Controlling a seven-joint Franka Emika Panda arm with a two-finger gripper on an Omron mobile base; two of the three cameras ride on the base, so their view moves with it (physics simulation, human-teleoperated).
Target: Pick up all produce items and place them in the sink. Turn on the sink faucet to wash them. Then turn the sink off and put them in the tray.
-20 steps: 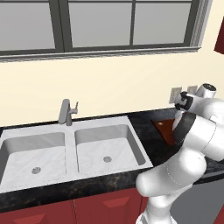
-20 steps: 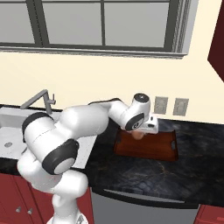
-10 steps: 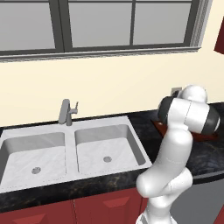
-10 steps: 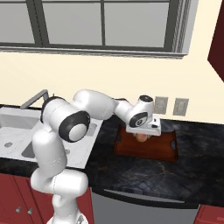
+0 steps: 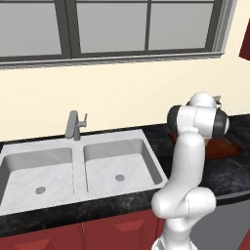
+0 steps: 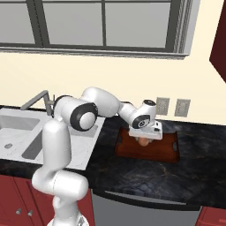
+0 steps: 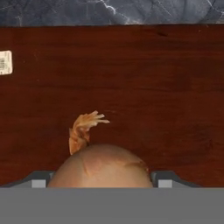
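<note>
Where dark-veined counter ends, round papery-skinned onion (image 7: 101,166) on smooth reddish-brown tray (image 7: 166,87).

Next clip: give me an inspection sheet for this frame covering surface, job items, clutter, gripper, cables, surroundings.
Surface: dark marbled counter.
Job's things: onion between the fingers, over the reddish-brown tray; whether it rests on the tray, cannot tell. Sink holds no produce; faucet shows no water.
Clutter: small white label on the tray.
Grippers: gripper spread wide around the onion, above the tray.
Cables: nothing seen.
Surroundings: window, two wall outlets, red cabinets.
</note>
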